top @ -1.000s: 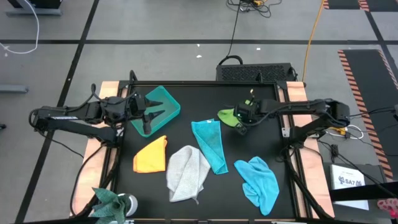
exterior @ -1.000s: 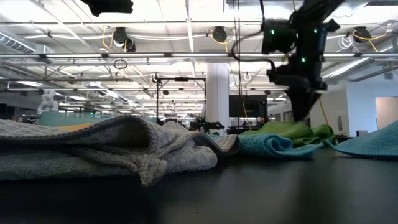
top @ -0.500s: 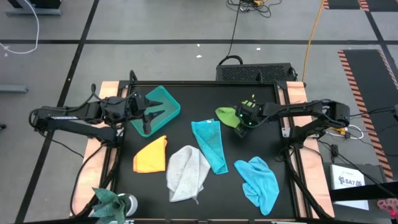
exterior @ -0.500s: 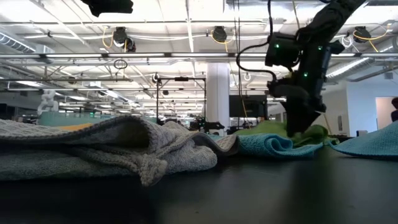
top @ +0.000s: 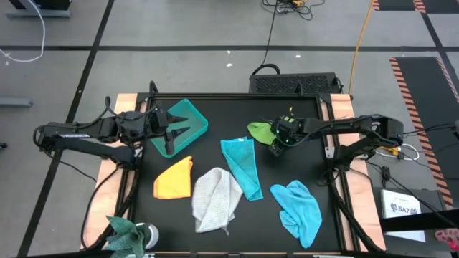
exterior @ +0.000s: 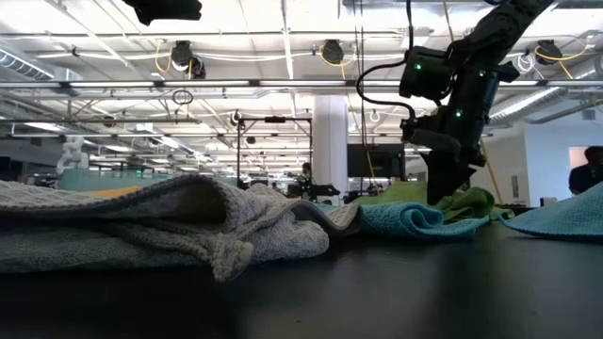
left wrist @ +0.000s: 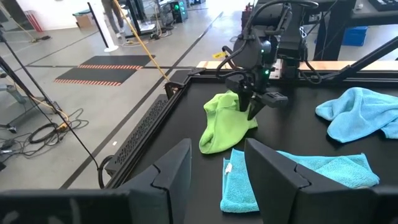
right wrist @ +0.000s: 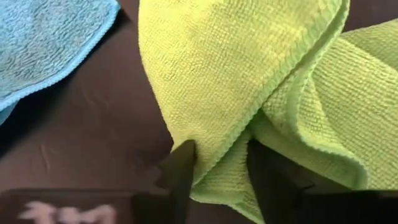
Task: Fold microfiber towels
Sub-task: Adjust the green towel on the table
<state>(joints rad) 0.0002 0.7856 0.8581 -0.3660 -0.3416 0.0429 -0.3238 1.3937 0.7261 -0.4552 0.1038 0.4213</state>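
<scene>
The lime green towel (top: 259, 131) lies bunched on the black table at the far right, and my right gripper (top: 275, 145) is down on its right side, not yet shut on it. The teal towel (top: 242, 166), grey towel (top: 215, 199), orange-yellow towel (top: 174, 178) and light blue towel (top: 297, 208) lie crumpled across the table's middle and near side. My left gripper (top: 171, 133) hangs open and unladen over the teal bin (top: 190, 117) at the far left. My right gripper (right wrist: 217, 171) has a folded-over edge of the lime green towel (right wrist: 214, 152) between its two part-open fingers; more than one layer sits in the gap. The fingers come steeply from above (left wrist: 250, 109). The towel still lies slack on the table.
A person (exterior: 586, 171) stands in the room beyond the table's right side. A black box (top: 294, 83) sits just past the far edge, and a green plant-like object (top: 126, 232) at the near left corner. Bare tabletop lies between the bin and the green towel.
My right gripper has sunk toward the lime green towel and tipped to point a little less steeply down, ending on the towel's edge. The towel has stayed on the table.
</scene>
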